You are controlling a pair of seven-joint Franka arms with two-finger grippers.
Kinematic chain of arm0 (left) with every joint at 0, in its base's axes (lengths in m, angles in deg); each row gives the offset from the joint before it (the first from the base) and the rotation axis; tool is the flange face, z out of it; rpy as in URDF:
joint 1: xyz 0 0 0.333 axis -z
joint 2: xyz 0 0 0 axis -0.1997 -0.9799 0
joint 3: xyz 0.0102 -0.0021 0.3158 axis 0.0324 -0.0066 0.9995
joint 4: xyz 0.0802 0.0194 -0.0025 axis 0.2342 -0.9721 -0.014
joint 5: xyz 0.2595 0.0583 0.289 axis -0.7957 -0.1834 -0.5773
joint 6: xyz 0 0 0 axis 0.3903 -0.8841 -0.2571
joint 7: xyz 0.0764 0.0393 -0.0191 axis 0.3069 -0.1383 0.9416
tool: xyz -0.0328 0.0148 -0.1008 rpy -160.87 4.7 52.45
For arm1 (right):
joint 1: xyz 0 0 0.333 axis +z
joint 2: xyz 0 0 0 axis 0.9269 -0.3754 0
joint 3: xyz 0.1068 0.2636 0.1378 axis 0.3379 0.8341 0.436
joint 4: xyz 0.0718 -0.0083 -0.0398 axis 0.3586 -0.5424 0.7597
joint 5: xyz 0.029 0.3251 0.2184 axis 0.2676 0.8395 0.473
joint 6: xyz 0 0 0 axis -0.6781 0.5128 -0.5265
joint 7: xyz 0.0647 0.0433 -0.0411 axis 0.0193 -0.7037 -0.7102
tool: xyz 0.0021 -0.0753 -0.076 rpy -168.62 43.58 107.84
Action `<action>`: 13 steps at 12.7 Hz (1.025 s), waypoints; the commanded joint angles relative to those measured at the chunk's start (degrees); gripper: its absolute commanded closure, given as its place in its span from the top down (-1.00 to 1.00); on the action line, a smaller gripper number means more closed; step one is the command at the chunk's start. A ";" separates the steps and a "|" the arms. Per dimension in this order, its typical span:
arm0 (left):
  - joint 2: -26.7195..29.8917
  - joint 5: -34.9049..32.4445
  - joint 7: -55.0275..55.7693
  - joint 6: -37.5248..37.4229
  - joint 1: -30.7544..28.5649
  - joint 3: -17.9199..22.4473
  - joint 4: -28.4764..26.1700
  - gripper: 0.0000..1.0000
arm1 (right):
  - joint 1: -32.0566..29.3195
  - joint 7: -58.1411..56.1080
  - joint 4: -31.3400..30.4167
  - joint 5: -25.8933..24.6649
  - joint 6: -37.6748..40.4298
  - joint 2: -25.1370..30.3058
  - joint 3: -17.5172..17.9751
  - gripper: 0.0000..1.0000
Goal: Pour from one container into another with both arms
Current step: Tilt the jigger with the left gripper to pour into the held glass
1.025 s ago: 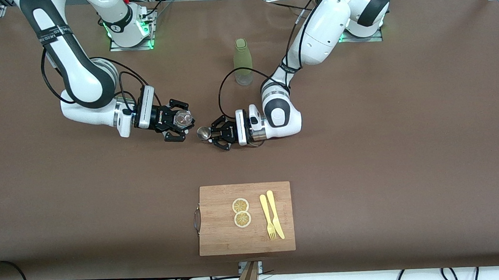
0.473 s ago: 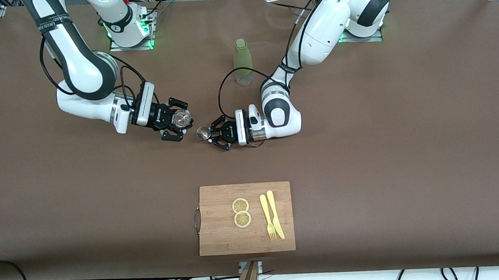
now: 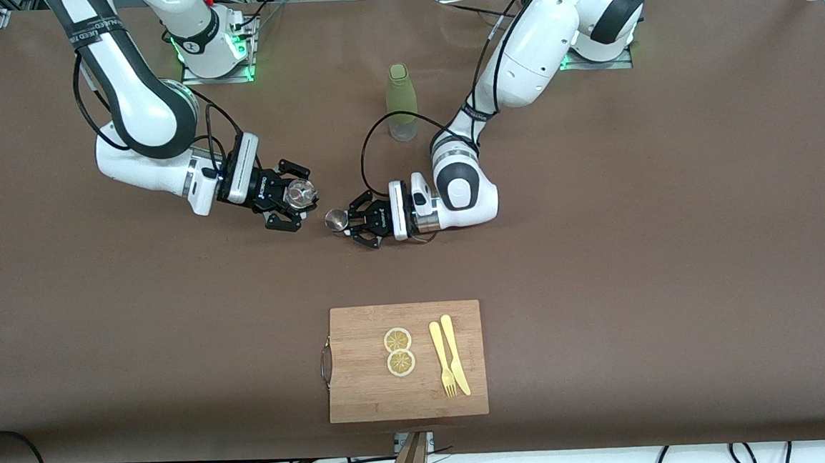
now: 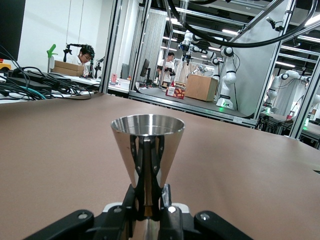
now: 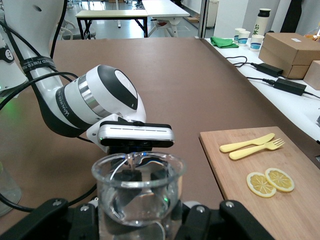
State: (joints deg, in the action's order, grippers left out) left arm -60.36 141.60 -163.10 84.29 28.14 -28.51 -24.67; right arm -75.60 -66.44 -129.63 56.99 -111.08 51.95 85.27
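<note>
My right gripper (image 3: 294, 196) is shut on a clear glass (image 3: 301, 193), which it holds upright well above the table's middle. In the right wrist view the glass (image 5: 137, 192) fills the space between the right gripper's (image 5: 137, 222) fingers. Close beside it, my left gripper (image 3: 352, 222) is shut on a small steel cone-shaped cup (image 3: 336, 220), mouth up. The left wrist view shows that cup (image 4: 147, 142) pinched at its narrow waist by the left gripper (image 4: 148, 202). A small gap separates the two containers. Whether either one has anything in it cannot be told.
A pale green bottle (image 3: 402, 102) stands farther from the front camera, between the two arm bases. A wooden cutting board (image 3: 365, 388) lies near the table's front edge with two lemon slices (image 3: 399, 350) and a yellow fork and knife (image 3: 449, 356).
The right arm's elbow has swung back toward its base, and its gripper with the glass has shifted slightly and turned. The left arm and steel cup have stayed put.
</note>
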 commanded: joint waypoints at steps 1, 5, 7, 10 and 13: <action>-1.11 2.59 -1.81 0.72 0.86 0.44 2.10 -1.00 | 0.35 4.56 -1.06 -2.77 -1.94 2.27 0.53 -0.74; -1.11 2.50 -1.81 1.25 1.21 0.44 2.19 -1.00 | 1.49 8.79 -0.88 -7.27 -4.93 2.27 0.97 -0.75; -1.11 2.59 -1.81 2.82 1.39 0.44 2.36 -1.00 | 1.93 8.88 -0.88 -7.36 -5.98 2.09 1.14 -0.75; -1.11 2.59 -1.81 3.09 1.39 0.44 2.71 -1.00 | 2.37 9.15 -0.88 -7.36 -7.13 1.83 1.23 -0.75; -1.20 2.59 -1.81 3.09 1.39 0.44 2.72 -1.00 | 2.46 9.41 -0.88 -8.23 -7.83 1.65 1.23 -0.75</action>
State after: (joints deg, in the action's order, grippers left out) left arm -60.36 141.60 -163.21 86.49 28.62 -28.51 -24.22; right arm -73.40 -58.82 -129.65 49.80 -117.59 52.23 86.09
